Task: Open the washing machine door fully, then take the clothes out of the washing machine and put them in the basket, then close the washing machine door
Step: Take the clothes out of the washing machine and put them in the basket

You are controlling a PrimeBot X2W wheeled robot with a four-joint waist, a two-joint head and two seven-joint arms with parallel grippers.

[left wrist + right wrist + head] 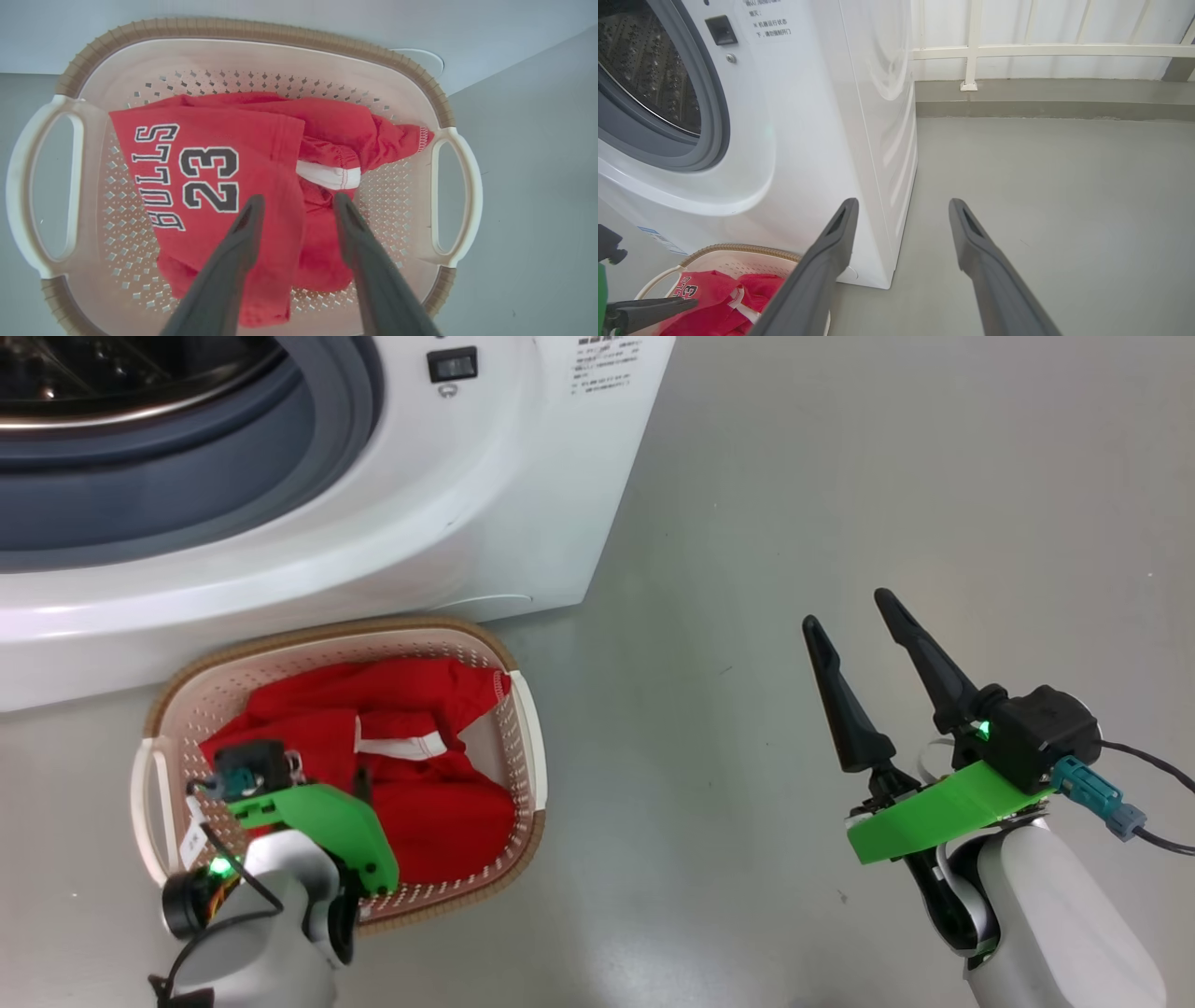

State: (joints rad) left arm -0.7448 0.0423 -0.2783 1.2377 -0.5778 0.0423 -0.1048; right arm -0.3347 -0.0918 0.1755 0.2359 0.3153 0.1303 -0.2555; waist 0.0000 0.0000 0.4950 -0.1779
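The clothes (pixel 219 163), a red jersey with "BULLS 23" lettering and white trim, lie crumpled in the cream basket (pixel 261 60) with its brown rim. My left gripper (pixel 296 203) hangs just above them, fingers pointing down and open, with nothing between them. The basket (pixel 523 728) stands on the floor right in front of the washing machine (pixel 485 523), whose grey gasket and steel drum (pixel 649 84) are exposed. The washing machine door is out of view. My right gripper (pixel 846 608) is open and empty over bare floor to the right of the basket and the machine's corner.
Grey floor (pixel 840 476) stretches to the right of the machine. A white railing and low kerb (pixel 1041 84) close off the far side. My left gripper's finger (pixel 644 310) reaches over the clothes (pixel 714 303) in the right wrist view.
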